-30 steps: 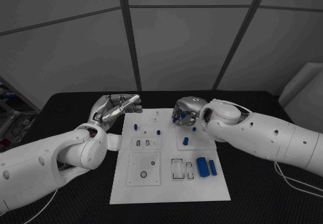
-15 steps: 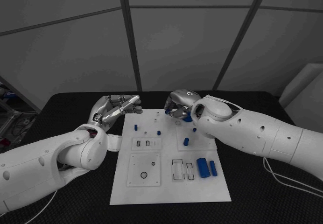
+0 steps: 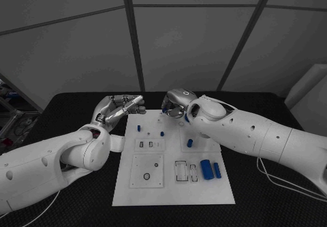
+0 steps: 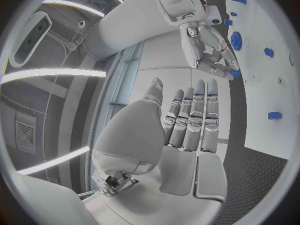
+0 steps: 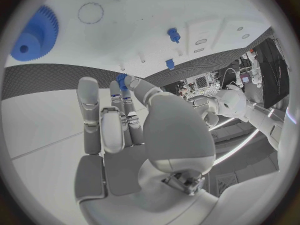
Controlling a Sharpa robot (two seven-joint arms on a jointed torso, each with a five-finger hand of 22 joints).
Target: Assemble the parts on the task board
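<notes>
White, the task board (image 3: 174,189) lies flat in the middle of the black table (image 3: 61,101), its long side running away from the robot. Counted in the head view, the board carries two long blue pieces lying side by side near its right edge, a thicker one (image 3: 206,169) and a thinner one (image 3: 216,170); one short blue peg (image 3: 189,142) stands further up the right side; two small blue pegs occupy the upper left area, at (image 3: 139,127), (image 3: 162,134) and (image 3: 160,120). One blue gear (image 5: 34,33) lies on the board's far part, visible in the right wrist view, with a drawn circle outline (image 5: 90,12) just beside it. Three white inset plates sit on the board: one with two small slots (image 3: 147,144), one with an oval hole (image 3: 146,171), and one on the right under the short peg. Two rectangular recesses (image 3: 185,170) lie just left of the long pieces. The left hand (image 3: 121,108) hovers beside the board's far left corner, fingers extended side by side and holding nothing. The right hand (image 3: 174,109) is over the board's far edge, fingers curled; a small blue piece (image 5: 122,80) sits at its fingertips (image 5: 128,87), pinched against the thumb.
</notes>
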